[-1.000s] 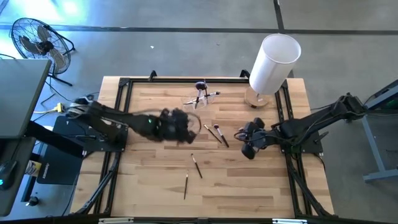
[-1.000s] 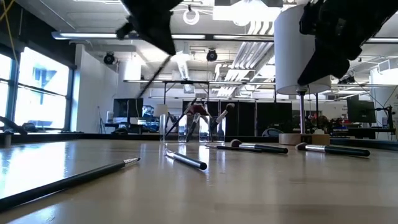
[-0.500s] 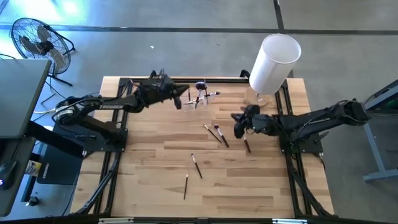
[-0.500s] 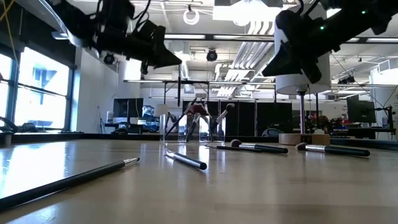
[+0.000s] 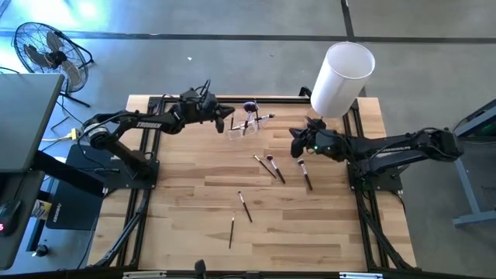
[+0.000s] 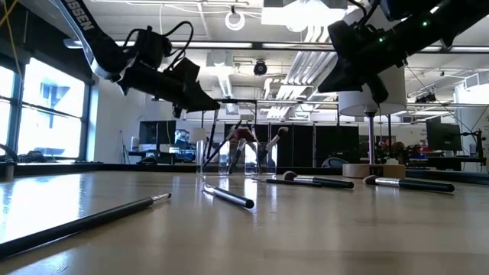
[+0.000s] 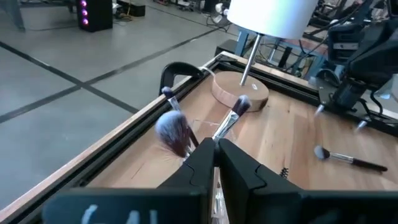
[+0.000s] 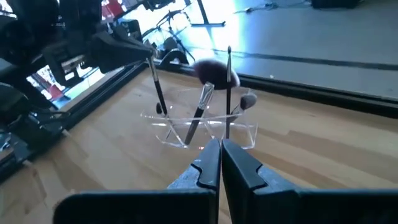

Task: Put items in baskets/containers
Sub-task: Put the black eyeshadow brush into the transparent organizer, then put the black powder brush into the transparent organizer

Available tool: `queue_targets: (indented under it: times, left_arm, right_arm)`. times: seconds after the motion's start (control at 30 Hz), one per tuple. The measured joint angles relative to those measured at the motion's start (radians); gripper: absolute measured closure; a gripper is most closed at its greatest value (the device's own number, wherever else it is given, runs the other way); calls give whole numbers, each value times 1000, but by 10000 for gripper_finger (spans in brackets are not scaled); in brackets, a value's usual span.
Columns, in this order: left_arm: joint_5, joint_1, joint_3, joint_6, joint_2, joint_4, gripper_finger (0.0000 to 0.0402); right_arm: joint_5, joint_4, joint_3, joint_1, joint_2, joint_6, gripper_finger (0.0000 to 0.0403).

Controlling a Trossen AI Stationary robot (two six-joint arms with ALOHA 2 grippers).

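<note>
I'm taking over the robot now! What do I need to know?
Left gripper: shut on a brush, holding it upright with its lower end at the holder near the table's far edge.
Right gripper: shut, empty, hovering to the holder's right.
Done: a few standing brushes are in the holder.
Left: release the held one inside, then collect five loose brushes lying on the table.

clear holder (image 8: 198, 132), dark brushes (image 5: 273, 167), white cylinder (image 5: 341, 79)
</note>
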Motion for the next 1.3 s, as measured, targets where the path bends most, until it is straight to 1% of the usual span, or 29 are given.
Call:
queue_targets:
  times: [0.17, 0.37, 0.47, 0.57, 0.7, 0.77, 0.83, 1.0, 1.1, 1.17, 1.23, 1.3]
  left_arm:
    - [29, 0, 0, 0, 0, -2, 350]
    - [92, 0, 0, 26, 0, 4, 288]
    - [127, 0, 0, 26, 0, 10, 262]
    - [155, 0, 0, 26, -32, -4, 249]
    - [155, 0, 2, 26, -101, -20, 246]
    - [152, 0, 2, 32, -133, -37, 245]
    - [147, 0, 2, 46, -159, -62, 245]
    - [120, 0, 2, 91, -208, -121, 245]
    - [111, 0, 2, 106, -215, -159, 245]
    - [111, 0, 2, 106, -215, -176, 245]
    - [109, 0, 2, 106, -215, -202, 245]
    - [109, 0, 2, 106, -215, -219, 245]
  right_arm:
    - [-54, -18, 0, -19, 0, -44, 385]
    - [-59, -16, 0, -21, 0, -95, 348]
    - [-96, -16, 0, -21, 0, -135, 330]
    - [-111, -16, 0, -20, 0, -156, 321]
    - [-110, -39, 4, -20, 0, -152, 320]
    - [-112, -134, 37, -19, 10, -126, 320]
    - [-121, -300, 103, -19, 34, -92, 320]
    - [-154, -768, 373, -19, 160, 23, 320]
    - [-208, -1010, 528, -22, 271, 99, 320]
    - [-253, -1147, 608, -29, 352, 161, 320]
    - [-308, -1244, 661, -38, 429, 214, 320]
    - [-374, -1285, 681, -45, 497, 244, 320]
